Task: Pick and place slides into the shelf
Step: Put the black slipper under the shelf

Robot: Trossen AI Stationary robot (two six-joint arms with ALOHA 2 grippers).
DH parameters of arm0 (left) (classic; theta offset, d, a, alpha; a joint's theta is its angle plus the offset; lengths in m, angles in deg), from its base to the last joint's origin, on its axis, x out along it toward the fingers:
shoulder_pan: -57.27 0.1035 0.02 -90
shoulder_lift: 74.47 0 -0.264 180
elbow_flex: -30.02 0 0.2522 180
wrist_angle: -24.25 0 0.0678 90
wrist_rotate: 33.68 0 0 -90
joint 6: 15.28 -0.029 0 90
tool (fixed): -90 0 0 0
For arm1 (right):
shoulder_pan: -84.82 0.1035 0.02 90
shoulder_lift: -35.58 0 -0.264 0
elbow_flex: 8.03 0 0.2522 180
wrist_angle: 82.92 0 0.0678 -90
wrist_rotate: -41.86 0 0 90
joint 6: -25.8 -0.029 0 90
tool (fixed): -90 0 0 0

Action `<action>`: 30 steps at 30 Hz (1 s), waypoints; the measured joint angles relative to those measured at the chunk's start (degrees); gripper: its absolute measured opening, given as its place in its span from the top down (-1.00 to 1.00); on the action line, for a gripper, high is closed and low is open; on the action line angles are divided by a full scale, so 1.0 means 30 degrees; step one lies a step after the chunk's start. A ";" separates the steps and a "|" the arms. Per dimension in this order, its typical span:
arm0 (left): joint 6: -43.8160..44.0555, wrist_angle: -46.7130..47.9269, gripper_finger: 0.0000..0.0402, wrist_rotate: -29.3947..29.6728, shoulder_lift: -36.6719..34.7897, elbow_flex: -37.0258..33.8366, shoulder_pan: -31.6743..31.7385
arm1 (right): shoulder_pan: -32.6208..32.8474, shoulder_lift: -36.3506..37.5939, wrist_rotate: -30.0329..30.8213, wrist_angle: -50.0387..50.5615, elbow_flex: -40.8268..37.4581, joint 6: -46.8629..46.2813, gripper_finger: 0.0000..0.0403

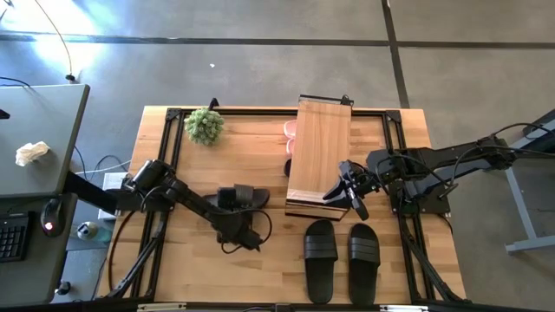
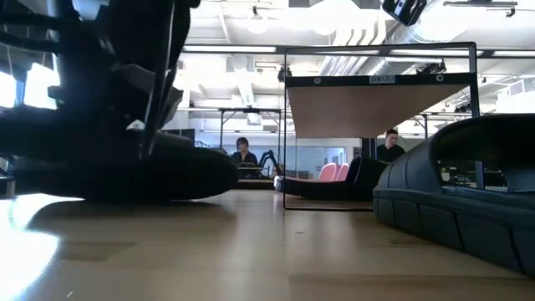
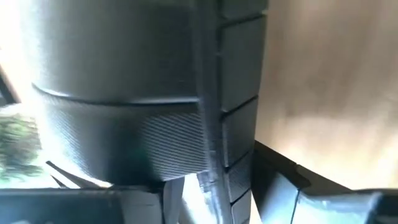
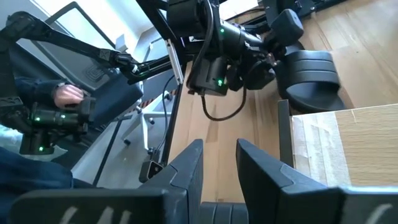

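The left pincer (image 1: 245,227), fingers apart around a black slide (image 1: 242,198) on the worktop (image 1: 260,269), may lose it if lifted before closing.

Wooden table (image 1: 260,269) on grey concrete floor (image 1: 260,52) with dark seams. Beside the table: grey desk (image 1: 39,139) bearing crumpled paper (image 1: 33,153), keyboard (image 1: 13,238). Beyond the table: open office, seated people (image 2: 244,152), ceiling lights (image 2: 255,23).
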 joint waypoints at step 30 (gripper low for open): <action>0.8386 0.2432 -0.04 -0.7651 -0.4499 0.3345 -0.0018 | -0.0007 -0.0007 -0.0730 0.0801 -0.0015 0.0664 0.57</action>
